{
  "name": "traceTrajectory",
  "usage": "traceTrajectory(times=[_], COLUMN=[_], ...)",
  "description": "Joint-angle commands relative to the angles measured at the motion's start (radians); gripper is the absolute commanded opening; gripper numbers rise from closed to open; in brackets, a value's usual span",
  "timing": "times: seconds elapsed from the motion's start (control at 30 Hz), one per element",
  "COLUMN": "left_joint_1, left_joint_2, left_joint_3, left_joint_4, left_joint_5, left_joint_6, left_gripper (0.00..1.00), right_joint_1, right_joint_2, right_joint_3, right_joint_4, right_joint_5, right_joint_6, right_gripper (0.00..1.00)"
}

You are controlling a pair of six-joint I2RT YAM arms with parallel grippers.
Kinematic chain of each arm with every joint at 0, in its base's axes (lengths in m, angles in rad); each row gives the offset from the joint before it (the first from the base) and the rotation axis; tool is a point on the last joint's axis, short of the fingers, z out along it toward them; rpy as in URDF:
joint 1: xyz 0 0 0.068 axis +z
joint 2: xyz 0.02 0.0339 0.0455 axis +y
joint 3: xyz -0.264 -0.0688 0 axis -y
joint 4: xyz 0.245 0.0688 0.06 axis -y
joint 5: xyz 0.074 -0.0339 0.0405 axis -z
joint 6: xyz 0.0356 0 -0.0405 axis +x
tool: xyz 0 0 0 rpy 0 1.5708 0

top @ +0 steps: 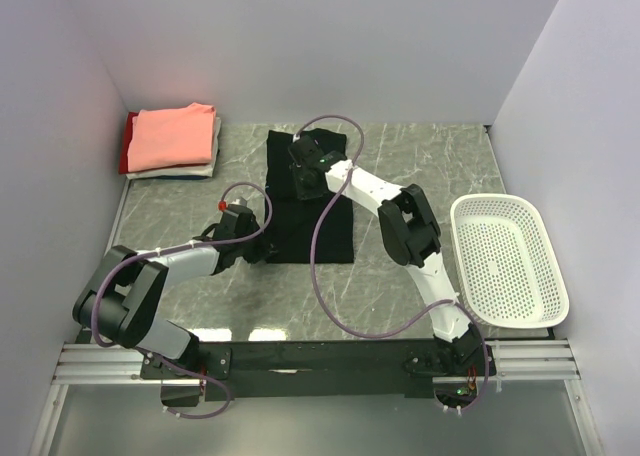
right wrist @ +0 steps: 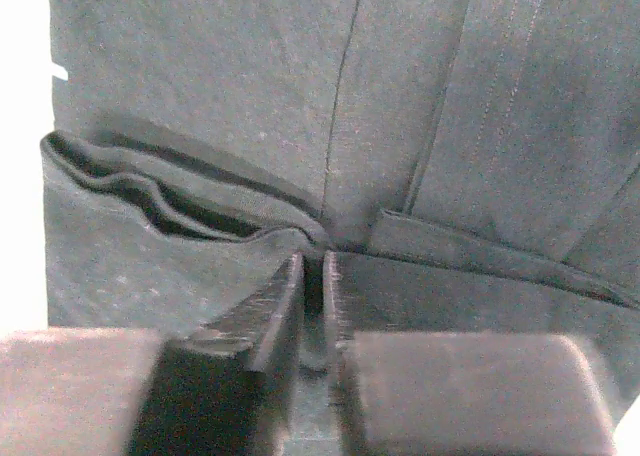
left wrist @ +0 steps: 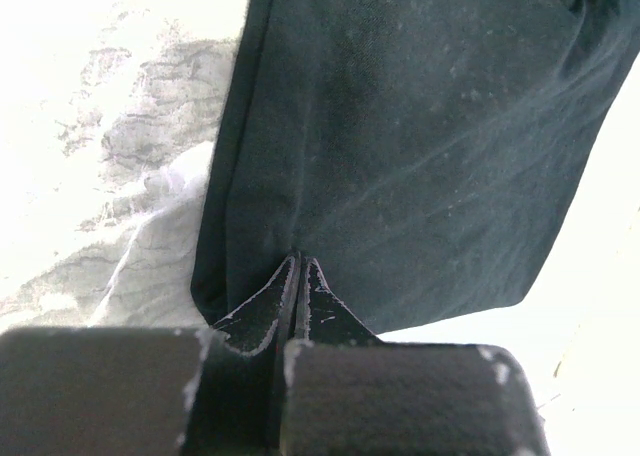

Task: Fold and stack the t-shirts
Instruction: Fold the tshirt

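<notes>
A large black t-shirt (top: 312,211) lies folded into a long strip in the middle of the table. My left gripper (top: 262,248) is at its near left corner. In the left wrist view the jaws (left wrist: 300,263) are shut, pinching the shirt's edge (left wrist: 400,126), and a crease runs up from the tips. My right gripper (top: 303,176) is over the shirt's far part. Its jaws (right wrist: 313,261) are closing on a fold of black cloth (right wrist: 250,96) next to layered hems. A folded stack stands at the back left: a salmon-pink shirt (top: 175,136) on top, white (top: 214,156) and red (top: 127,141) beneath.
A white plastic mesh basket (top: 510,261) stands at the right edge of the table. White walls close in the left, back and right sides. Purple cables loop over both arms. The grey marbled table (top: 200,306) shows around the black shirt.
</notes>
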Motion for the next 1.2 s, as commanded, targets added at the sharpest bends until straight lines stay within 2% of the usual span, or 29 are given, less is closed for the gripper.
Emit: traceTrajectory(times=[0.0, 0.03, 0.13, 0.2, 0.3, 0.43, 0.53, 0.63, 0.83, 0.97, 1.17], left_joint_1=[-0.004, -0.004, -0.004, -0.004, -0.004, -0.004, -0.006, -0.004, -0.004, -0.004, -0.004], left_joint_2=[0.002, 0.002, -0.001, 0.000, -0.001, -0.006, -0.010, -0.014, -0.035, -0.055, -0.072], left_joint_3=[0.028, 0.027, 0.024, 0.022, 0.017, 0.011, 0.008, 0.011, 0.025, 0.042, 0.040], left_joint_4=[0.008, 0.008, 0.006, 0.005, 0.008, 0.009, 0.006, 0.005, -0.015, -0.029, -0.043], left_joint_5=[0.021, 0.021, 0.019, 0.016, 0.016, 0.018, 0.016, 0.019, 0.018, 0.011, 0.014], left_joint_6=[0.022, 0.020, 0.023, 0.023, 0.023, 0.022, 0.023, 0.025, 0.034, 0.039, 0.048], left_gripper=[0.01, 0.01, 0.01, 0.01, 0.01, 0.01, 0.01, 0.01, 0.01, 0.01, 0.01], right_joint_1=[0.007, 0.007, 0.005, 0.005, -0.002, -0.002, -0.010, -0.025, -0.061, -0.071, -0.073], right_joint_2=[0.016, 0.017, 0.016, 0.011, 0.025, 0.062, 0.051, 0.030, -0.082, -0.205, -0.279], right_joint_3=[0.057, 0.060, 0.065, 0.068, 0.094, 0.155, 0.126, 0.117, 0.054, -0.032, -0.151], right_joint_4=[-0.003, -0.003, 0.000, 0.004, 0.006, -0.032, -0.013, -0.009, 0.013, 0.053, 0.098], right_joint_5=[0.021, 0.019, 0.031, 0.042, 0.039, 0.039, 0.034, 0.022, 0.024, 0.022, -0.028], right_joint_6=[-0.003, -0.003, 0.007, 0.018, 0.020, 0.013, 0.018, 0.026, 0.035, 0.062, 0.110], right_gripper=[0.16, 0.08, 0.00, 0.00, 0.07, 0.27, 0.39, 0.47, 0.52, 0.52, 0.49])
